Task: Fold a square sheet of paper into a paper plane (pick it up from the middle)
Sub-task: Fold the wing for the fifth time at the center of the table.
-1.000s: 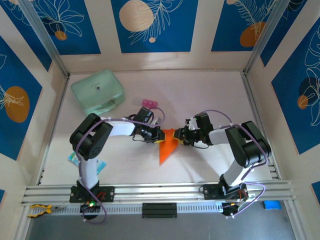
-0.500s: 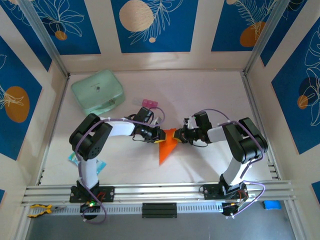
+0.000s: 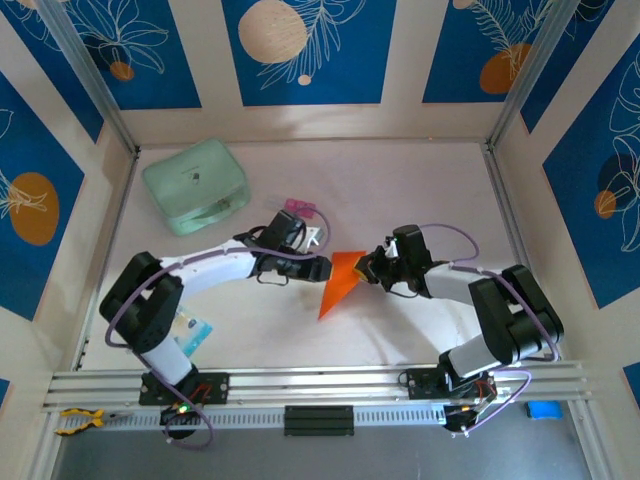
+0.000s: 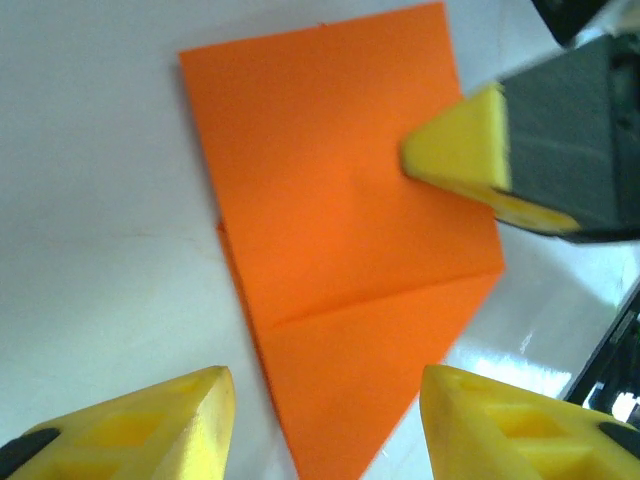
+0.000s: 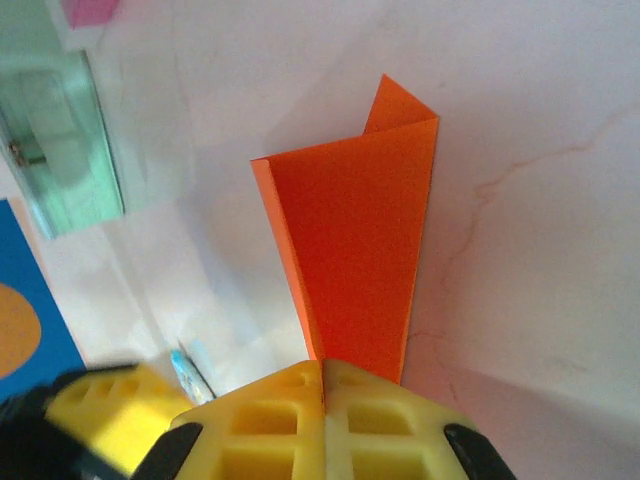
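Observation:
The orange sheet of paper [image 3: 339, 282], folded to a point at its near end, lies mid-table. My right gripper [image 3: 372, 268] is shut on its upper right edge. In the right wrist view the closed fingertips [image 5: 322, 375] meet on a raised fold of the paper [image 5: 355, 240]. My left gripper [image 3: 322, 266] stands open just left of the paper's top. In the left wrist view its yellow fingers [image 4: 190, 420] are spread on either side of the paper's pointed end [image 4: 340, 250] without touching it. The right gripper's yellow tip [image 4: 460, 150] sits on the paper's far side.
A mint-green case [image 3: 195, 183] sits at the back left. A small pink block [image 3: 298, 207] lies behind the left gripper. A blue card [image 3: 190, 328] lies near the left arm's base. Raised walls enclose the table [image 3: 420, 190].
The left gripper has opened and let go of the paper, and its arm has swung its elbow down and left. The right gripper has shut on the paper's edge, with its elbow now further right.

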